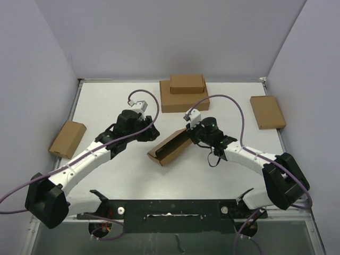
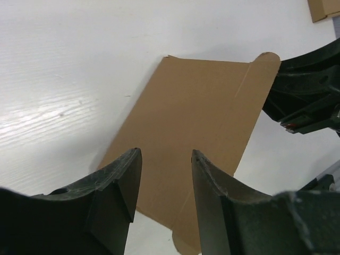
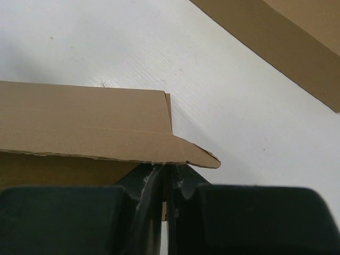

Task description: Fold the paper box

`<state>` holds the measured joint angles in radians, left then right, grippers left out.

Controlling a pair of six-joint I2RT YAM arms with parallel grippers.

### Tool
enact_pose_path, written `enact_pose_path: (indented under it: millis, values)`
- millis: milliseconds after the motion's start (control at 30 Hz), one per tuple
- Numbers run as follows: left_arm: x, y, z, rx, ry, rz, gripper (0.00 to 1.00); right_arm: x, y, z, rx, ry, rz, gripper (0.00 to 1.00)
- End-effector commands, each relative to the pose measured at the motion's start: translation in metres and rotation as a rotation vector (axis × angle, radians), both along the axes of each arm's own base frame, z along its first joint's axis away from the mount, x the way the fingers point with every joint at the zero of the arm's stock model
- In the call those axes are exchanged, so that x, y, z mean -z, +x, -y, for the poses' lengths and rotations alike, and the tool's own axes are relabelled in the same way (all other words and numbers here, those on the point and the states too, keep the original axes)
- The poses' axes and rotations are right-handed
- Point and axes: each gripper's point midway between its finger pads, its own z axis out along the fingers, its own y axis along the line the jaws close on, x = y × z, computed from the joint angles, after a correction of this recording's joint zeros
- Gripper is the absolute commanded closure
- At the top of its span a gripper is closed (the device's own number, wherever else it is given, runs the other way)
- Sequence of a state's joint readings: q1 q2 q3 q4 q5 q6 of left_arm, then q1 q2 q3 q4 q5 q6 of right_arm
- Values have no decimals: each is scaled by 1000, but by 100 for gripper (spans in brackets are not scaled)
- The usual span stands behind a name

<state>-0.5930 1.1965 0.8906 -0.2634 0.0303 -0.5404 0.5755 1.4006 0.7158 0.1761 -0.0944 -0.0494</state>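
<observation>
Jaws of the right gripper (image 3: pixel 166 174) are pressed together on a thin cardboard edge at one end of the paper box (image 1: pixel 170 145). The left gripper (image 2: pixel 166 158) hangs over the box's flat panel with its two fingers (image 2: pixel 121 191) parted and nothing between them.

The box lies mid-table (image 1: pixel 106 106), between the two arms. Its long axis runs on a diagonal from near-left to far-right. The right arm holds the far-right end. The left gripper is just off the long side that faces far-left, so the free near-left length lies closest to the left arm. Any fold along that axis will likely fall to the left arm, with the right acting as an anchor.

The top view gives the diagonal and shows one long wall apparently raised, but the right wrist hides the pinch there. The right wrist camera shows the pinch up close, under a pointed tab. The left wrist camera shows the panel's crease line and a rounded tab at the end beside the right gripper.

A stack of boxes (image 1: pixel 183 93) sits at the far edge, well apart.
</observation>
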Motion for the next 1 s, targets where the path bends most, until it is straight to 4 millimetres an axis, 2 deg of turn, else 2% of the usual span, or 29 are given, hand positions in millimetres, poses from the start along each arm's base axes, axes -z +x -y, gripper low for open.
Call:
enact_pose_path:
  millis: [0, 200, 467, 633, 833, 967]
  values:
    - [-13, 4, 36, 110, -138, 17, 59, -2, -2, -1, -42, 1, 24, 99]
    - [17, -2, 47, 147, -154, -72, 61, -3, -5, -3, -85, -8, 31, 95]
    - [42, -11, 59, 182, -144, -140, 61, -9, -7, 1, -140, -20, 39, 86]
    - [52, -12, 62, 180, -137, -161, 61, -12, -12, 16, -220, -32, 28, 77]
    - [66, -14, 66, 184, -119, -189, 61, -7, -31, 35, -372, -62, -1, 59]
    - [77, -16, 67, 186, -103, -213, 61, -19, -40, 38, -458, -34, -7, 53]
